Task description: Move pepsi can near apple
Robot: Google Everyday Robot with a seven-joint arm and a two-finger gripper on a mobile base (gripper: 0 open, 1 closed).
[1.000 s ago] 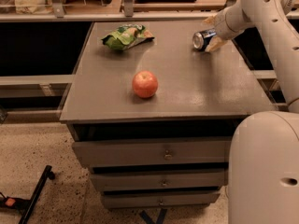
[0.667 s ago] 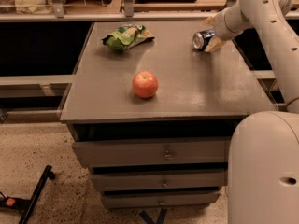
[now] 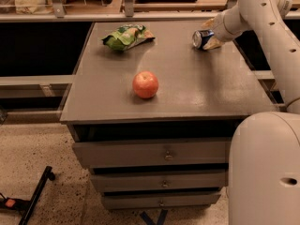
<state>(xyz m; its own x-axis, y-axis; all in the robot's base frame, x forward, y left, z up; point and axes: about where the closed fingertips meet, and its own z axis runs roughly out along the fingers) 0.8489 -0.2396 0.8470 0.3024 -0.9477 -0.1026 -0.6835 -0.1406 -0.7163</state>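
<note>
The pepsi can (image 3: 200,39), blue with a silver end facing me, lies on its side at the far right of the grey tabletop (image 3: 187,88). My gripper (image 3: 209,34) reaches in from the right, with one pale finger above the can and one below, closing around it. The red-orange apple (image 3: 145,84) sits near the middle front of the tabletop, well to the left of the can and nearer to me.
A green snack bag (image 3: 127,35) lies at the far left of the tabletop. The top sits on a cabinet with drawers (image 3: 164,154). A shelf rail (image 3: 140,16) runs behind it. My white arm (image 3: 276,36) and base (image 3: 265,172) fill the right side.
The can and gripper have shifted very slightly to the left. The apple and bag have not moved.
</note>
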